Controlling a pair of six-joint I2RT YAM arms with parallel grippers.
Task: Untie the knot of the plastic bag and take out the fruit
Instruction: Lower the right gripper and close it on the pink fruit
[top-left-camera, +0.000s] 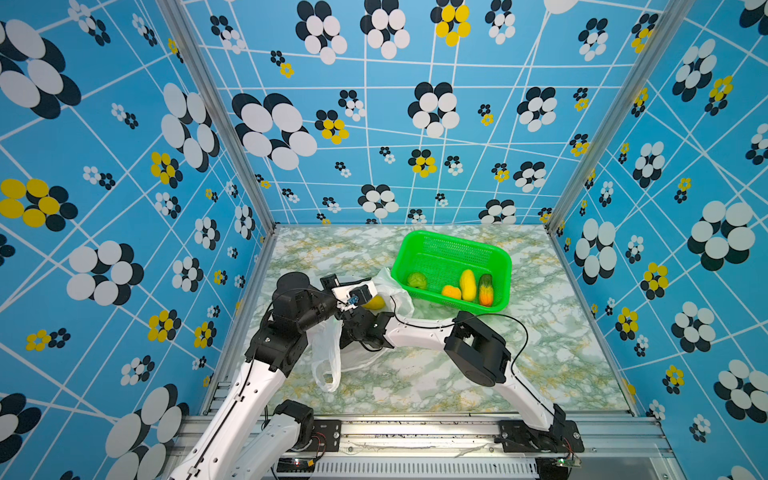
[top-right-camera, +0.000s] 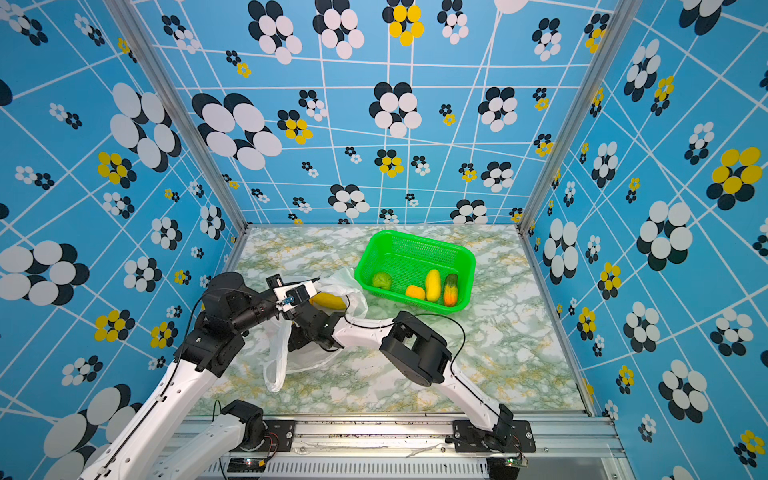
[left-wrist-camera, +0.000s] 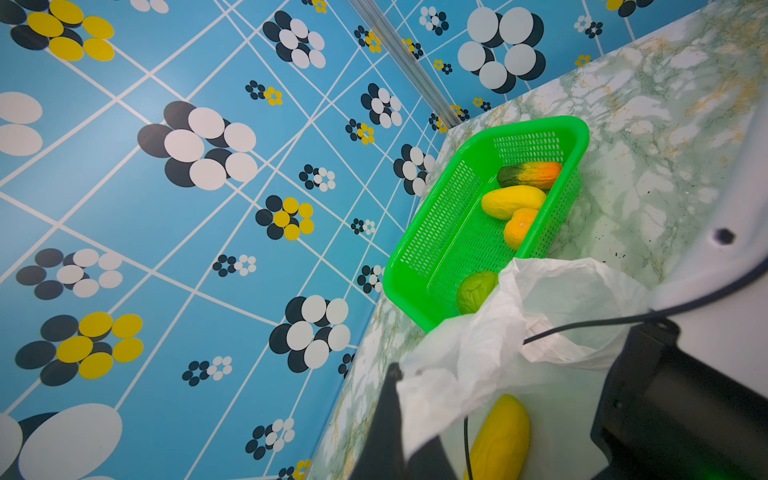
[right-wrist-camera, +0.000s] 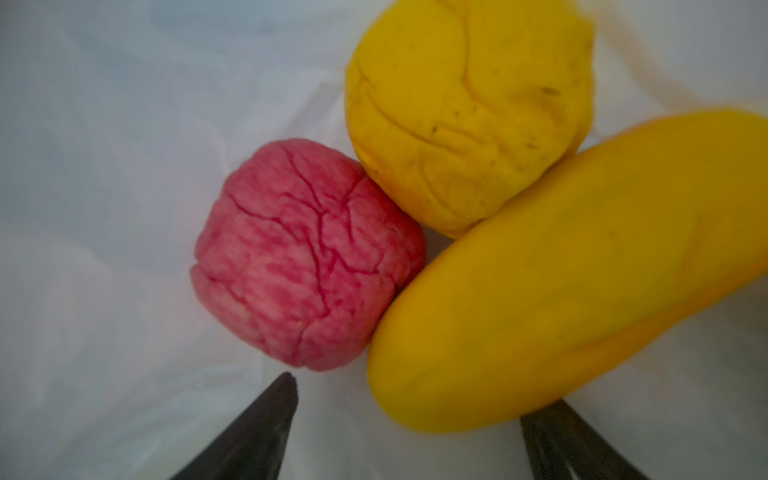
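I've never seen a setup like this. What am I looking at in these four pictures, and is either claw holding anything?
Two robot arms work over a marble-patterned table. Two pictures look down from overhead, nearly the same view; the other two come from a camera on each wrist. The left gripper is shut on the plastic bag, pinching its edge. The right gripper is inside the bag, jaws open and holding nothing, facing a long yellow-orange fruit, a pink-red bumpy fruit and a wrinkled yellow fruit. A green mesh basket on the table holds a round green fruit, a small orange fruit, a long yellow fruit and a green-orange fruit.
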